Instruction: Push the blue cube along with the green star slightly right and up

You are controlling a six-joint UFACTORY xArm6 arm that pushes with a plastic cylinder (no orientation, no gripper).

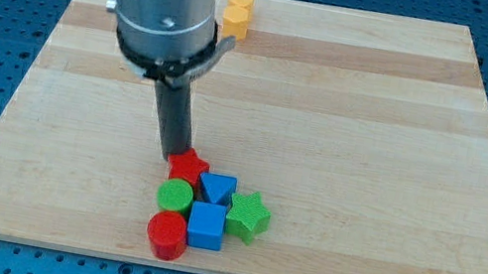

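The blue cube [206, 225] sits near the board's bottom edge, in a tight cluster. The green star [248, 216] touches its right side. My tip [172, 156] is at the cluster's upper left, right against the red star [188, 167]. It stands above and left of the blue cube, with the green cylinder [175, 196] and a blue triangular block [218, 189] between them. A red cylinder [166, 235] lies left of the blue cube.
A yellow block [237, 15] lies near the board's top edge, right of the arm's body. The wooden board [376, 130] ends just below the cluster.
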